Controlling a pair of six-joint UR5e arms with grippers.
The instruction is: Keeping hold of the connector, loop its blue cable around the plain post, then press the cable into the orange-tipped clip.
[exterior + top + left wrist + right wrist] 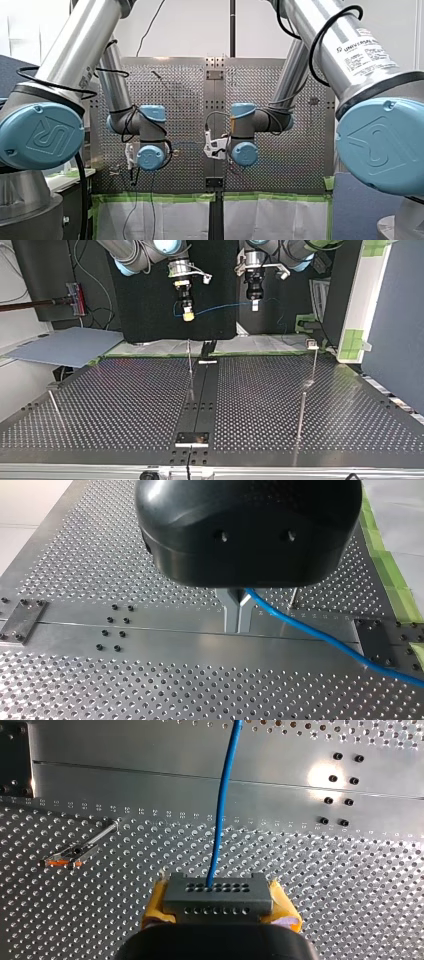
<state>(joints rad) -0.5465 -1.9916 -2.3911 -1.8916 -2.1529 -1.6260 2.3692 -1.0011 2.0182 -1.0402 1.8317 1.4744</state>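
My right gripper (pixel 218 912) is shut with its yellow pads (pixel 156 904) on a grey multi-hole connector (pixel 220 889). The blue cable (pixel 223 795) leaves the connector and runs away over the plate. My left gripper (pixel 238 625) has its metal fingers shut on the same cable (pixel 320 637), which trails off to one side. In the top view both grippers hang high behind the table, my right gripper (pixel 188 315) at the left and my left gripper (pixel 254 306) at the right, with the cable (pixel 220 307) strung between them. An orange-tipped clip (pixel 75 852) stands on the plate beside my right gripper.
Thin upright posts stand on the perforated table (pixel 125 405): one near the far middle (pixel 190 360), one at the right (pixel 302 412), one at the left (pixel 54 407). A post with a block on top (pixel 312 345) stands at the far right. A dark centre strip (pixel 200 400) crosses the table.
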